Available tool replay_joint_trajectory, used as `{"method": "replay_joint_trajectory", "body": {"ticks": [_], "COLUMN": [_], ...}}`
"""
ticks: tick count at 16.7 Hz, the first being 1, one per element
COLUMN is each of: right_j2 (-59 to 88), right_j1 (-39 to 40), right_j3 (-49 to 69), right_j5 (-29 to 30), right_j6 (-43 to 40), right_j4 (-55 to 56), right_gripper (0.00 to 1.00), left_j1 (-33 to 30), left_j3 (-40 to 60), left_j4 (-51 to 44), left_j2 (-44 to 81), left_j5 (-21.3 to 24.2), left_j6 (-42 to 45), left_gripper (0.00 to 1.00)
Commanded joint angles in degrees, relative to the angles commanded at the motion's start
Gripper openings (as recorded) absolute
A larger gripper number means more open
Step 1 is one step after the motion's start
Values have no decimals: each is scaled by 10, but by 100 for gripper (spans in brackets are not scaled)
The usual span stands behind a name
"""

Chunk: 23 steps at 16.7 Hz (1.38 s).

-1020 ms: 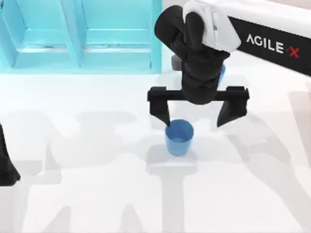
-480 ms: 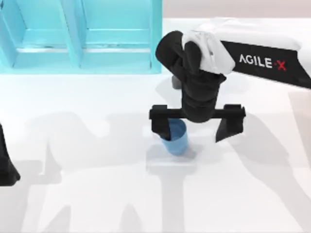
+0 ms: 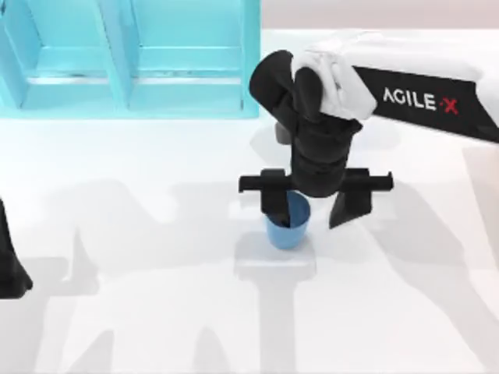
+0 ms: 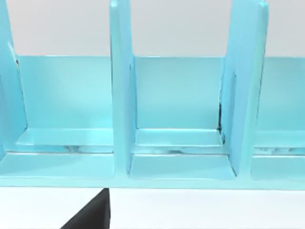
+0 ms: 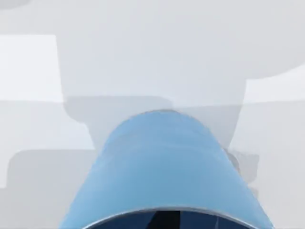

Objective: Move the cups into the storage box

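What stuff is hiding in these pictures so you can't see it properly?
- Cup, top view: the back of its rim is covered by the right gripper, which stands open over it.
- Cup's inside, right wrist view: cut off by the picture's edge.
- Other blue cup, top view: hidden behind the right arm.
- Storage box, top view: its far part is cut off by the edge.
- Left gripper, top view: mostly cut off at the left edge.

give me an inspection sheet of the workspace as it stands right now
surface: white table, shadows across it
job's things: one blue cup upright on the table and another hidden behind the right arm, both outside the storage box; box compartments in view hold nothing
clutter: nothing seen
grippers: right gripper over the cup, one finger inside its rim, the other outside, not closed on it; left arm parked at the table's left edge
cables: nothing seen
surroundings: nothing seen
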Motion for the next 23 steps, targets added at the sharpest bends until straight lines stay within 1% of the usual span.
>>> {"method": "replay_joint_trajectory", "body": {"ticks": [5,6,16,19,23], "right_j2": [0,0,-9,-50,-125], "right_j1": [0,0,-6,-36,-95], "right_j3": [0,0,-1,-5,-11], "right_j5": [0,0,0,0,-1], "right_j6": [0,0,-8,-40,-96], "right_j4": [0,0,-8,-43,-111], "right_gripper": [2,0,0,0,0], "left_j1": [0,0,0,0,0], "left_j3": [0,0,0,0,0], "left_j4": [0,0,0,0,0], "left_j2": [0,0,0,0,0], "left_j5": [0,0,0,0,0], "left_j6": [0,0,0,0,0], "left_gripper": [100,100,100,100,100]}}
